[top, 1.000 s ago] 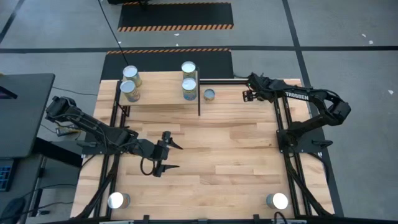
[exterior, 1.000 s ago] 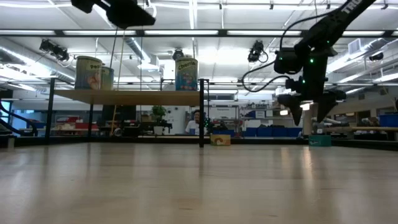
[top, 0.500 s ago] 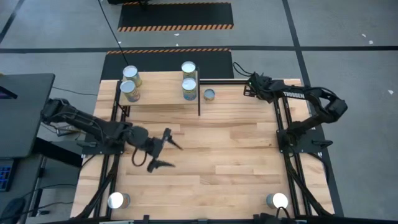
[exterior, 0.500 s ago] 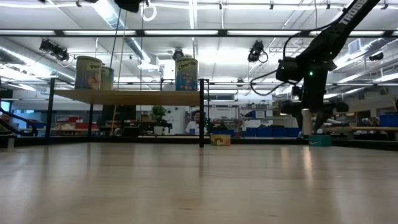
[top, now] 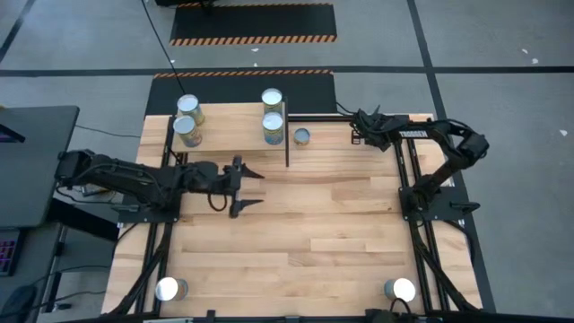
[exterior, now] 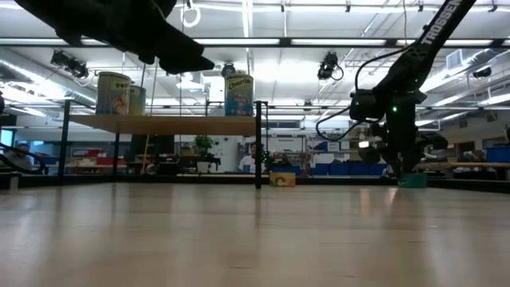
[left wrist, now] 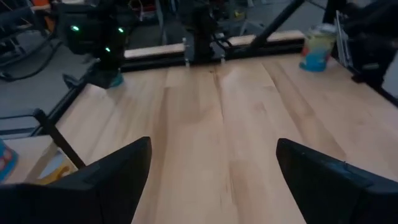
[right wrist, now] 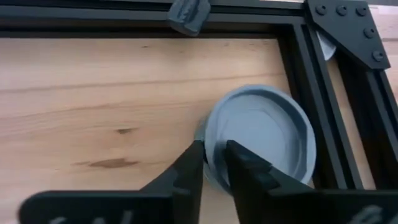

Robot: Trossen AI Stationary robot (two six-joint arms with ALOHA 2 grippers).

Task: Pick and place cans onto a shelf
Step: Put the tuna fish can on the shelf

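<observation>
The wooden shelf stands at the table's far left on thin black legs. Two pairs of cans stand on its board. One can stands on the table just right of the shelf and also shows in the left wrist view. My left gripper is open and empty, level, in front of the shelf. My right gripper points down at the far right corner. Its fingers are almost together over the rim of a grey-topped can. My right gripper's fingertips stand on either side of the can's rim, coming from above. I cannot tell whether they touch it. The can stands upright on the table next to the black frame.
Black frame rails run along the table's far and side edges, close to the right gripper's can. Cans with bright tops sit at the near corners. Bare wood lies between the arms. A person shows far behind the table.
My left gripper has gone from the middle of the table toward the far edge and the shelf, and has turned toward the table's right. My right gripper has gone down toward the can at the far right corner.
</observation>
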